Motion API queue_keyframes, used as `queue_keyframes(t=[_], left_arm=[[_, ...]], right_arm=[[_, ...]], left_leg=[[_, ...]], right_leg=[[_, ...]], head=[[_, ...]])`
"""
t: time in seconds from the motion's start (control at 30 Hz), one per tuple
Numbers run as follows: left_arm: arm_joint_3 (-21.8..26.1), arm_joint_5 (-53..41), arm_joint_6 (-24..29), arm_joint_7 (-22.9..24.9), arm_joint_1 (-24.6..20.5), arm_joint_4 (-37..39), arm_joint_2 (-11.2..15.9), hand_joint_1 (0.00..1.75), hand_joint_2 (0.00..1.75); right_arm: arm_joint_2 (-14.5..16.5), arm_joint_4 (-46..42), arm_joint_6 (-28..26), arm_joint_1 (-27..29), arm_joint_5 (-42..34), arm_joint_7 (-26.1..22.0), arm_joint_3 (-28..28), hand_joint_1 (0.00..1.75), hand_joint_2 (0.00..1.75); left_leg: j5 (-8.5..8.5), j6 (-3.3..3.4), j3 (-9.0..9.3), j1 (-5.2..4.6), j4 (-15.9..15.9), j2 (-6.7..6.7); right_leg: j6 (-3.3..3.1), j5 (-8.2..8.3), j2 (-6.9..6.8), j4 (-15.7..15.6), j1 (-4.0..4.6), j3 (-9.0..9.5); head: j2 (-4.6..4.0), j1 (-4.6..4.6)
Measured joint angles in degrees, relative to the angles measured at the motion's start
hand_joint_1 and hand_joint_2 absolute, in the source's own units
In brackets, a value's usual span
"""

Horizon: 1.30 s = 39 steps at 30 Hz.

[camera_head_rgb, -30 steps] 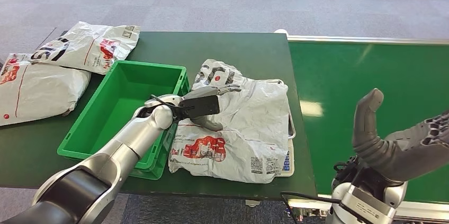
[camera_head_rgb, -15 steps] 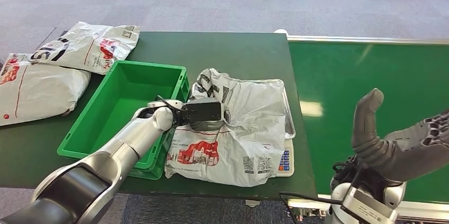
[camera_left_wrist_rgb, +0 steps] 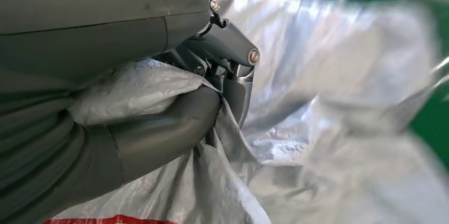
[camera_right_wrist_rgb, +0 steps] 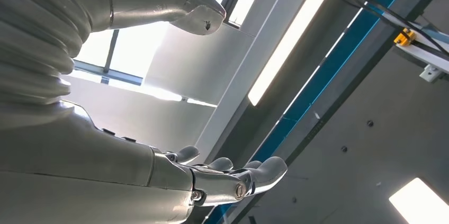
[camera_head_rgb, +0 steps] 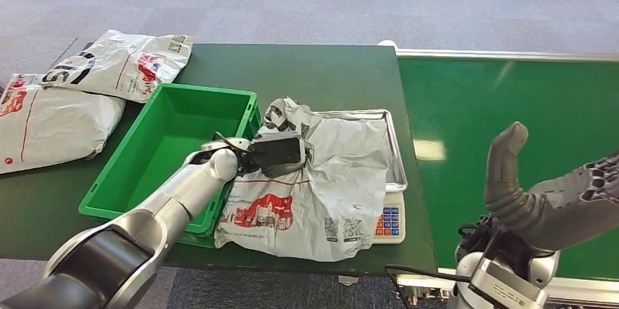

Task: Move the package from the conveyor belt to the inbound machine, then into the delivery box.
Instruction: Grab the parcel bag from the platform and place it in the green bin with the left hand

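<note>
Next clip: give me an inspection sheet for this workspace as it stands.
Surface: dark green table; green conveyor belt beside it.
Job's things: crumpled white plastic package draped over the steel-trayed scale; empty green plastic crate.
Clutter: two white mailer bags at the table's far left.
Hands: left hand grips the package; right hand raised, holding nothing.
Cables: black cable near the right arm.
Surroundings: grey carpet.
</note>
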Motion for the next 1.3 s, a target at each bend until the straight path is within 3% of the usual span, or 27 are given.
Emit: queue_keyframes(t=[0.1,0.23,0.33,0.6,1.0,1.07,1.17,1.23,1.3], left_arm=[[1.0,2.6,7.9,0.3,0.5,-2.1,-0.3,1.75,1.75],[4.1,2.9,19.2,4.6,0.8,-6.2,-1.2,1.75,1.75],[6.8,2.5,24.4,6.8,1.1,-9.3,-1.7,1.75,1.75],[11.6,2.4,28.3,8.4,1.9,-15.0,-2.2,1.75,1.75],[12.9,0.6,29.9,9.7,2.3,-17.1,-2.3,1.75,1.75],[12.9,-4.9,34.0,13.3,2.3,-17.2,-2.2,1.75,1.75],[12.9,-23.4,42.0,26.1,1.7,-16.6,-1.6,1.75,1.75],[12.9,-35.4,44.1,35.3,0.7,-15.1,-0.8,1.75,1.75],[12.9,-42.8,44.5,41.6,-0.2,-13.3,0.0,1.75,1.75]], right_arm=[[0.0,-0.2,0.0,0.0,0.3,0.0,0.0,0.00,1.75],[0.0,-0.9,0.0,0.1,0.9,0.0,0.0,0.00,1.75],[0.0,-1.4,0.0,0.2,1.0,0.0,0.0,0.00,1.75],[0.0,-1.6,0.0,0.2,0.9,0.0,0.0,0.00,1.75],[0.0,-1.6,0.0,0.2,1.0,0.0,0.0,0.00,1.75],[0.0,-1.6,0.0,0.2,1.1,0.0,0.0,0.00,1.75],[0.0,-1.8,0.0,0.2,1.4,0.0,0.0,0.00,1.75],[0.0,-1.9,0.0,0.3,1.5,0.0,0.0,0.00,1.75],[0.0,-1.9,0.0,0.3,1.6,0.0,0.0,0.00,1.75]], left_leg=[[0.02,0.00,-0.01,0.00,0.0,-0.01],[0.02,0.00,-0.02,-0.01,0.0,0.00],[0.02,0.00,-0.02,0.00,0.0,0.00],[0.02,0.00,-0.02,0.00,0.0,0.01],[0.02,0.00,-0.03,0.00,0.0,0.00],[0.02,0.00,-0.03,0.00,0.0,0.00],[0.03,0.00,-0.03,0.00,0.0,0.01],[0.03,-0.01,-0.03,0.01,0.0,0.01],[0.04,-0.02,-0.03,0.02,0.0,0.02]], right_leg=[[0.00,0.00,-0.01,0.0,0.00,-0.01],[0.00,0.00,0.00,0.0,0.00,-0.02],[0.00,0.00,0.00,0.0,0.00,-0.03],[0.00,0.01,0.00,0.0,0.00,-0.03],[0.00,0.01,0.00,0.0,0.00,-0.03],[0.00,0.01,0.00,0.0,0.00,-0.04],[-0.01,0.01,0.00,0.0,0.00,-0.05],[-0.04,0.03,0.01,0.0,0.00,-0.05],[-0.07,0.05,0.04,0.0,0.00,-0.07]], head=[[0.00,0.01],[0.00,-0.01],[0.00,-0.01],[0.00,-0.01],[0.00,-0.01],[0.00,-0.01],[0.00,-0.01],[0.00,-0.01],[0.00,-0.01]])
